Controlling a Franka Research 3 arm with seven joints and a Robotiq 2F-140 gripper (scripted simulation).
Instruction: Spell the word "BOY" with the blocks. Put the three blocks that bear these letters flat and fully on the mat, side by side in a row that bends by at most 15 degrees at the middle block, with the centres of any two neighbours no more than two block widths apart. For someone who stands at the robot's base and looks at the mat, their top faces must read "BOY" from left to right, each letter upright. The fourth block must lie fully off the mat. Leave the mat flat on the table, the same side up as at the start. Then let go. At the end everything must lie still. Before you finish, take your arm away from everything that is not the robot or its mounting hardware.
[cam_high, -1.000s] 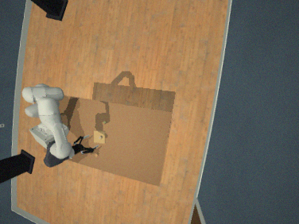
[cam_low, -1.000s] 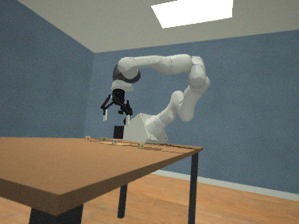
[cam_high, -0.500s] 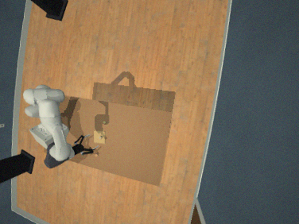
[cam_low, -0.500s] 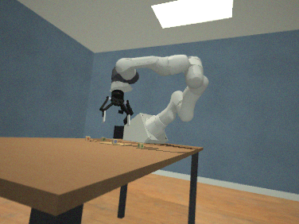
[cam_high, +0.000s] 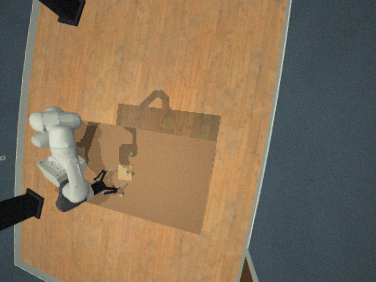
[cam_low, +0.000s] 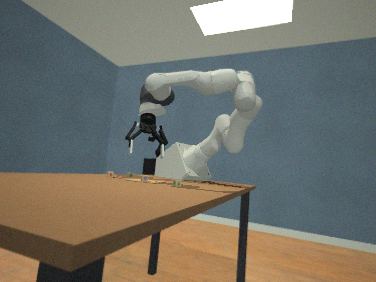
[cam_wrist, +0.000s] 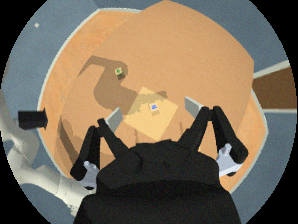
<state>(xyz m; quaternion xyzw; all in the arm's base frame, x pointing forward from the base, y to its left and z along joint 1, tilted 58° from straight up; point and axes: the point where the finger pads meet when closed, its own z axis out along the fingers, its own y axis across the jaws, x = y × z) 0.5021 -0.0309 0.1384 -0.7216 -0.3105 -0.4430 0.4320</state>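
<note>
The black two-fingered claw (cam_high: 114, 180) (cam_low: 147, 149) (cam_wrist: 152, 108) hangs high with its fingers spread and nothing between them, presumably to leave room for choosing a block. One small cube with a blue letter (cam_low: 145, 178) (cam_wrist: 154, 107) sits on the square yellow mat (cam_high: 121, 176) (cam_wrist: 159, 131), perhaps as the word's anchor; a green-lettered cube (cam_high: 131, 154) (cam_low: 177, 184) (cam_wrist: 118, 71) lies off it on the wooden table (cam_high: 175, 185) (cam_low: 90, 210) (cam_wrist: 200, 55), still needing placement or exclusion.

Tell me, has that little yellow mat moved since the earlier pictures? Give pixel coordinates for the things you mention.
No. Seen from above, the yellow mat (cam_high: 122, 175) (cam_low: 134, 180) (cam_wrist: 150, 126) shows no visible shift in any direction against the edges of the table (cam_high: 170, 195) (cam_low: 100, 210) (cam_wrist: 195, 60).
</note>
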